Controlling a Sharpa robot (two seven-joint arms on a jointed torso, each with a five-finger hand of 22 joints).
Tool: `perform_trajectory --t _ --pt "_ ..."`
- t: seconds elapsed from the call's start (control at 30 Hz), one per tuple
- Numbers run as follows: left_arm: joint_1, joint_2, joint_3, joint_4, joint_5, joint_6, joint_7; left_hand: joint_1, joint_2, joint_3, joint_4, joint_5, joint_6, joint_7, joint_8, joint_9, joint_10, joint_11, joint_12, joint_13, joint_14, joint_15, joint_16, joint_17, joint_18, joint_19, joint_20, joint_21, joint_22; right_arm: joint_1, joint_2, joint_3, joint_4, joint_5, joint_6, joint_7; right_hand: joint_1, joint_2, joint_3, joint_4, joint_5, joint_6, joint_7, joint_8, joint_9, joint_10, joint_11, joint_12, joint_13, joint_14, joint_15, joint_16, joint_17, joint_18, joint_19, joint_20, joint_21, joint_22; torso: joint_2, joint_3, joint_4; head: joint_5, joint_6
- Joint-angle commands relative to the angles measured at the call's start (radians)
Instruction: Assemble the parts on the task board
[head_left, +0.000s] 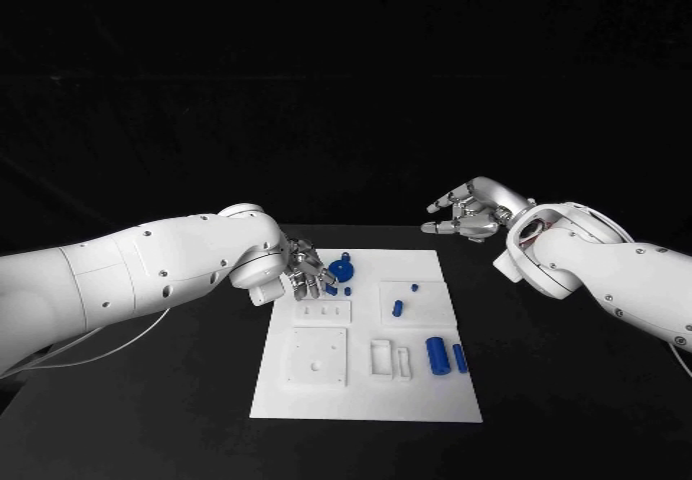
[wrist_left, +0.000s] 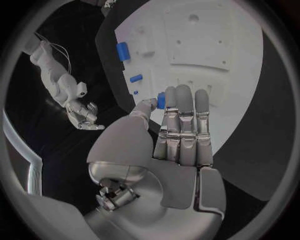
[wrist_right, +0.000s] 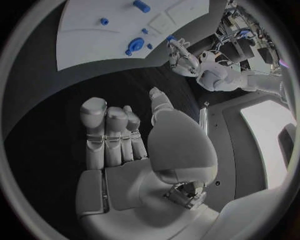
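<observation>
The left robot hand (head_left: 300, 277) hovers over the far left corner of the flat white rectangular task board (head_left: 361, 400), which lies in the middle of the black bench (head_left: 577, 400). In the left wrist view its fingers (wrist_left: 184, 125) are straight and close together, and a small blue piece (wrist_left: 160, 100) sits between the thumb tip and the nearest finger; I believe it is pinched there, but the contact is partly hidden. Just beside this robot hand stands a round blue knob-like part (head_left: 342, 269). The right robot hand (head_left: 469, 215) hovers over the bench beyond the far right corner of the board, holding nothing, fingers loosely curved and apart.

The risks, as I judge them:
- The pinch is shallow and only at the fingertips, so the small piece could slip or rotate if it is pressed at an angle into its seat.
- The round blue knob is very near, so a sideways motion of the fingers could knock it.
- Two blue cylinders (head_left: 436, 355) lie loose near the right edge of the board and could roll off if the board is pushed.
</observation>
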Motion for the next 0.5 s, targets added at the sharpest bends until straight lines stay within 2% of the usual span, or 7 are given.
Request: perform_trajectory --t 0.03,0.17,0.3,0.5 --pt "-0.007 0.010 0.001 -0.007 -0.121 0.008 -0.019 -0.001 0.006 0.088 -0.096 0.008 0.103 -0.086 0.003 0.000 0.043 -0.015 0.007 0.001 0.006 -0.002 0.000 0.002 -0.002 -0.001 -0.003 0.006 0.001 0.003 0.004 0.001 -0.006 0.034 -0.050 0.011 -0.002 0.004 0.002 0.006 0.006 0.008 -0.001 -0.001 0.001 -0.005 -0.005 -0.006 -0.002 -0.004 0.001 -0.003 -0.002 0.012 0.030 0.003 -0.007 0.084 0.002 0.0022 0.0005 0.001 -0.005" --pt "-0.020 0.019 0.001 -0.016 -0.165 0.002 -0.020 -0.002 0.005 0.090 -0.100 0.016 0.106 -0.086 0.003 -0.001 0.043 -0.015 0.009 0.001 0.004 -0.001 0.001 0.007 -0.001 -0.007 -0.001 0.009 0.005 0.004 0.009 0.002 -0.010 0.035 -0.062 0.007 -0.001 0.003 0.006 0.007 0.007 0.008 -0.001 -0.001 0.001 -0.006 -0.005 -0.007 -0.004 -0.003 0.001 -0.003 -0.002 0.011 0.032 0.002 -0.009 0.084 0.002 0.0024 -0.0011 0.000 -0.008" --pt "-0.034 0.026 0.001 -0.021 -0.212 -0.008 -0.019 -0.004 0.005 0.091 -0.103 0.021 0.105 -0.086 0.003 -0.002 0.043 -0.014 0.009 0.000 0.005 0.000 0.001 0.009 0.000 -0.009 -0.001 0.012 0.006 0.005 0.011 0.003 -0.009 0.029 -0.068 0.004 0.000 0.003 0.007 0.007 0.007 0.007 0.000 -0.001 0.001 -0.005 -0.005 -0.006 -0.004 -0.003 0.001 -0.003 -0.002 0.011 0.032 0.002 -0.009 0.084 0.002 0.0010 -0.0010 0.002 -0.010" --pt "-0.044 0.031 0.001 -0.028 -0.243 -0.011 -0.021 -0.005 0.004 0.094 -0.107 0.028 0.107 -0.086 0.003 -0.002 0.043 -0.015 0.014 0.001 0.006 0.000 0.003 0.013 0.000 -0.012 -0.001 0.015 0.009 0.005 0.015 0.003 -0.005 0.023 -0.076 0.001 0.000 0.003 0.011 0.007 0.005 0.009 -0.001 -0.001 0.001 -0.004 -0.005 -0.006 -0.005 -0.002 0.001 -0.001 -0.001 0.011 0.033 0.002 -0.008 0.085 0.002 0.0009 -0.0011 0.004 -0.016"
